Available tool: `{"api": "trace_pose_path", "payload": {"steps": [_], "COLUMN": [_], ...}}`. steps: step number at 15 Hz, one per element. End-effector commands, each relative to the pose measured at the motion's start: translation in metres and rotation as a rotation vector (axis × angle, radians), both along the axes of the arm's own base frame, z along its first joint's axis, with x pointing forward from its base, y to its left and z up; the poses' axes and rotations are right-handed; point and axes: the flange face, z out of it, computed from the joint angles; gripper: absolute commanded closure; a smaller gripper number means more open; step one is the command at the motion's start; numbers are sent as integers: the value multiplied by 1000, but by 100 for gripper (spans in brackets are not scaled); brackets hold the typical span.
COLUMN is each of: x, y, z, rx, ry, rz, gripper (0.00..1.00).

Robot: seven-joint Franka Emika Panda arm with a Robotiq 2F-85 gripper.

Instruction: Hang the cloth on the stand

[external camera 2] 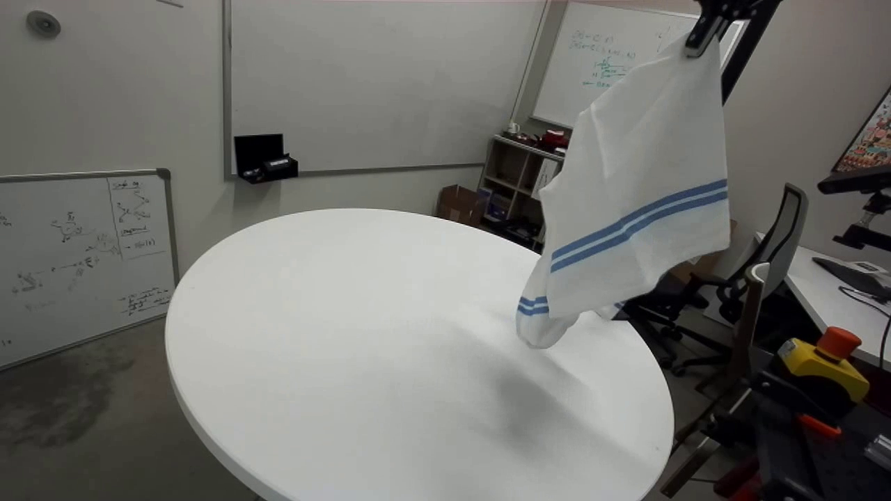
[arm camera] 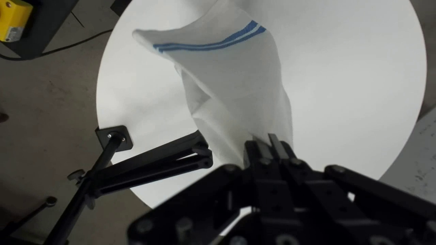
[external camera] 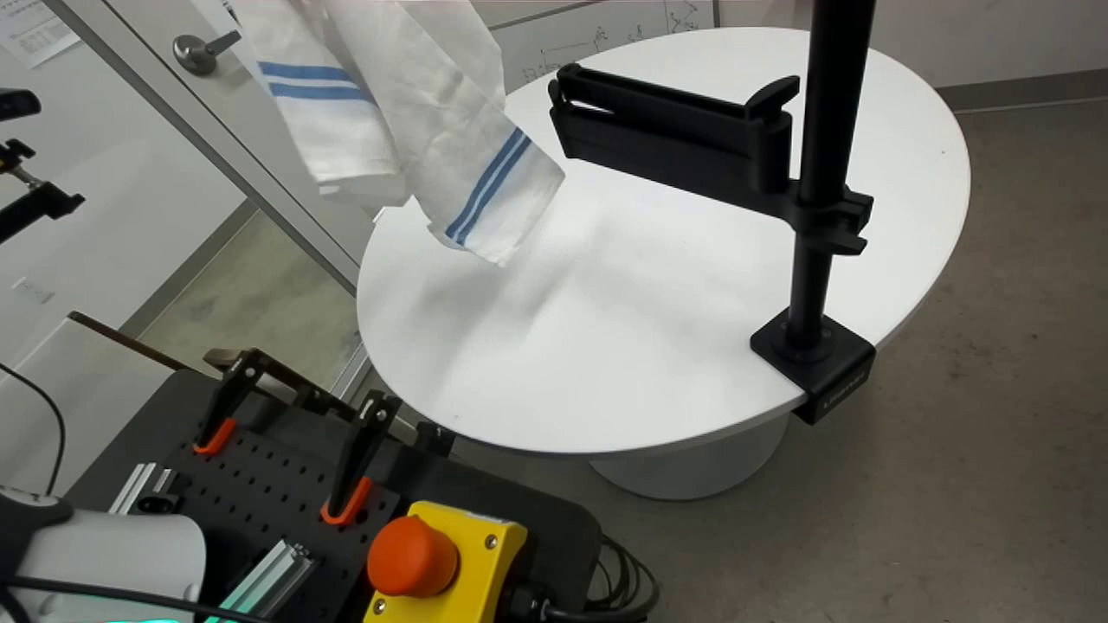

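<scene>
Cloth [external camera 2: 647,167] hanging, fingers [external camera 2: 702,36] closed on it, stand [external camera: 814,208] only in wrist view and an exterior view

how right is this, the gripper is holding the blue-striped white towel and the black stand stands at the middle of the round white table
Not the middle: the black stand stands at the edge of the round white table, as an exterior view shows. The gripper does hold the blue-striped white towel.
</scene>
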Motion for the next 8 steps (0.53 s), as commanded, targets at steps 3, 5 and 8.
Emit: {"api": "trace_pose_path", "payload": {"steps": [3, 5, 8], "x": [-37, -40, -42], "y": [-21, -34, -56], "z": [46, 56, 59], "rx": [-10, -9, -8], "ry": [-139, -155, -151], "rz": [-124, -164, -220], "gripper": [100, 100, 100]}}
